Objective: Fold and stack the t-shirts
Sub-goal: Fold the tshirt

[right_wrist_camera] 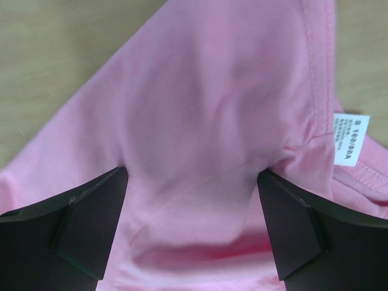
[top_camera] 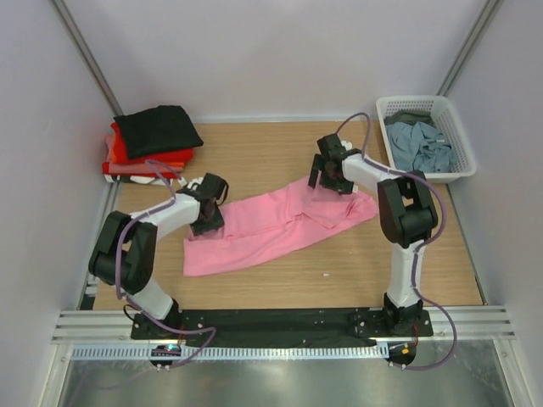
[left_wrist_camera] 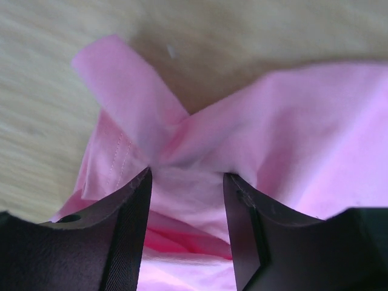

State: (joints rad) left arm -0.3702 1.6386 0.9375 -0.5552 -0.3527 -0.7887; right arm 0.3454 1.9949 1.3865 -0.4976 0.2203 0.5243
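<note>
A bright pink t-shirt [top_camera: 280,225] lies crumpled in a long diagonal band across the wooden table [top_camera: 254,153]. My left gripper [top_camera: 208,222] is down on its left end. In the left wrist view the left gripper [left_wrist_camera: 187,176] has its jaws part-way apart, with a bunched fold of the pink t-shirt [left_wrist_camera: 291,121] between them. My right gripper [top_camera: 327,181] is on the shirt's right end. The right gripper [right_wrist_camera: 193,173] is wide open and straddles smooth pink t-shirt [right_wrist_camera: 212,91] cloth, with the white neck tag [right_wrist_camera: 350,138] beside its right finger.
A stack of folded shirts sits at the back left, a black one [top_camera: 157,129] on top of a red one [top_camera: 120,151] and an orange one [top_camera: 161,166]. A white lattice basket [top_camera: 462,140] at the back right holds grey-blue [top_camera: 420,146] and dark olive [top_camera: 410,118] shirts.
</note>
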